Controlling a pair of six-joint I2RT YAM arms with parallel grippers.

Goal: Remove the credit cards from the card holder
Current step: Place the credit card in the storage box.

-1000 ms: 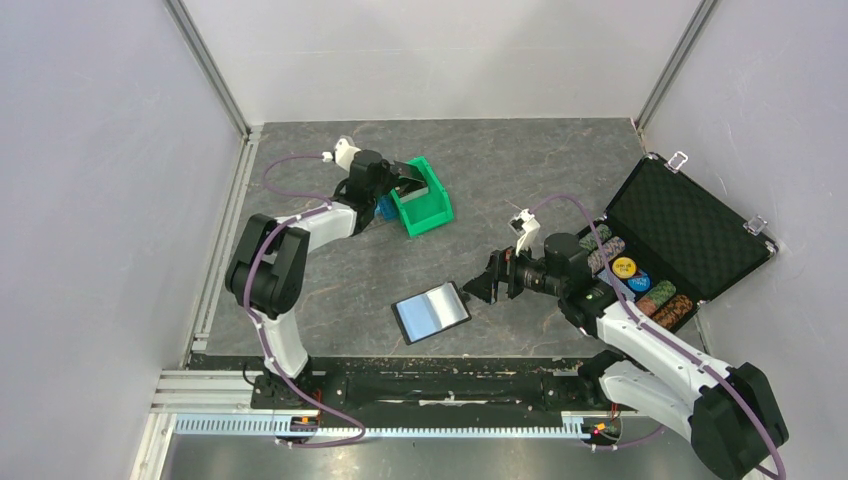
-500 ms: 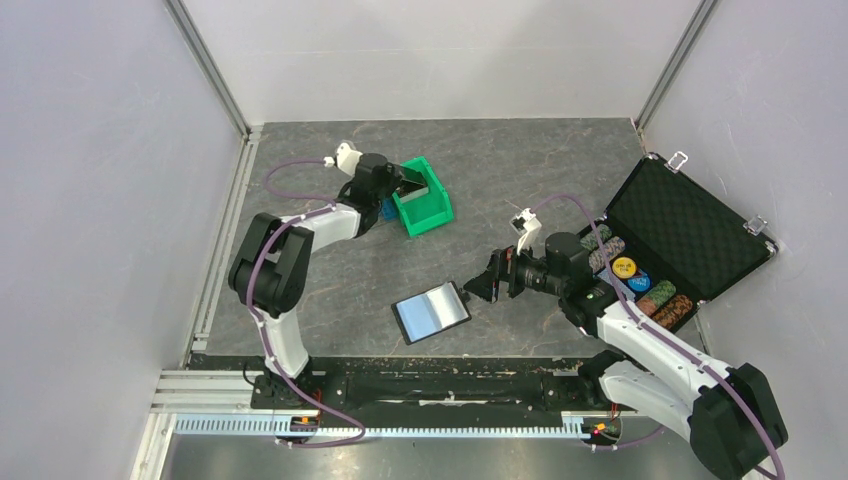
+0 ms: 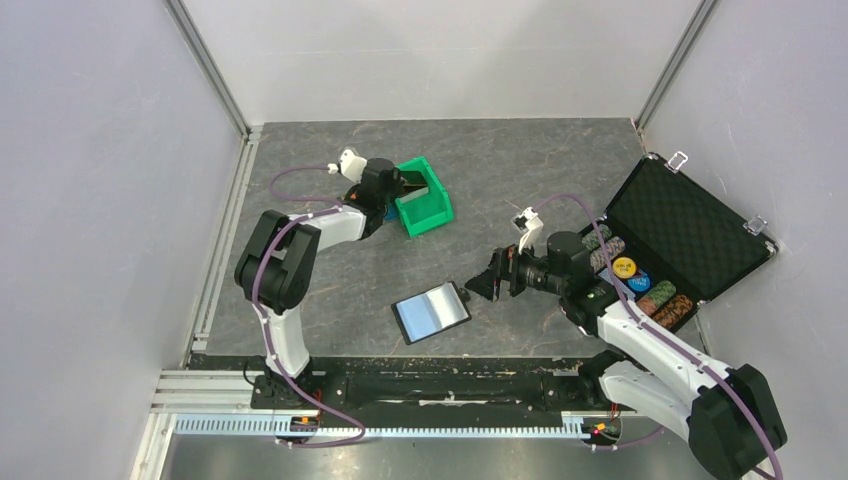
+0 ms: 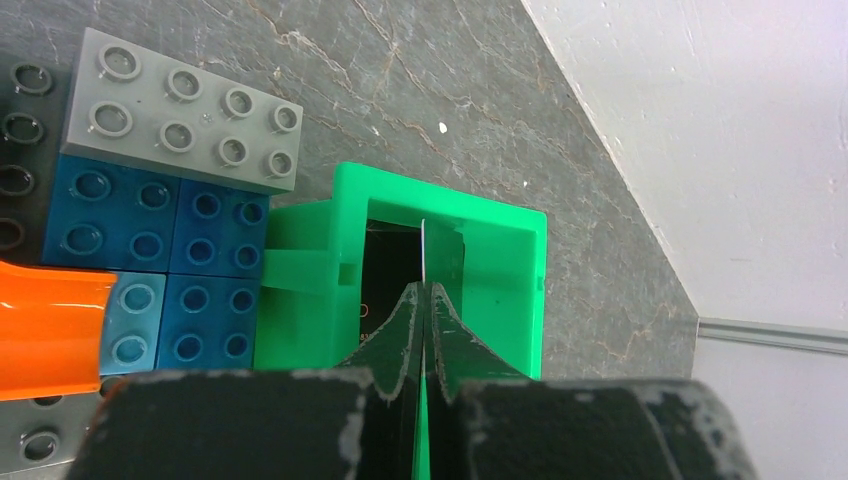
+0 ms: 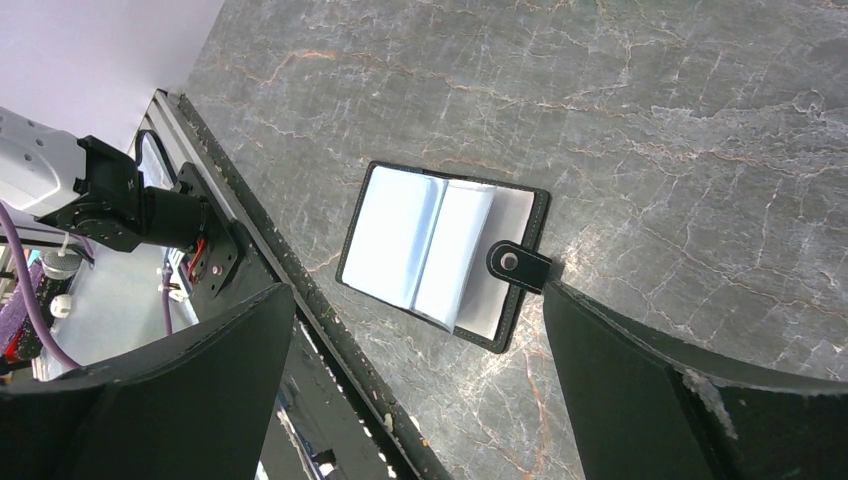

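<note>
- Fingers [image 4: 398, 335] of the left gripper [image 4: 425, 300] are pressed together on a thin black credit card [image 4: 441, 262], which stands edge-on between them.
- The card's free end pokes out past the fingertips, over the opening of the green bin [image 4: 500, 290].
- In the top view the left gripper [image 3: 392, 184] sits at the bin's [image 3: 428, 210] left rim, far from the card holder [image 3: 432, 312].
- Grey [image 4: 185, 110] and blue [image 4: 150, 270] toy bricks lie just beside the bin, with an orange piece [image 4: 50, 325] next to them.
- The right gripper [image 5: 417, 293] is spread wide and grips nothing, its two fingers [image 5: 640, 380] framing the card holder [image 5: 400, 240] below.
- The card holder lies open and flat on the table [image 3: 520, 170], its pale glossy faces up. Its snap tab [image 5: 515, 263] is beside the right finger's tip; contact cannot be told.
- The right gripper [image 3: 482, 286] hovers just right of the holder, with the open black case [image 3: 690, 225] of poker chips [image 3: 640, 282] behind its arm.
</note>
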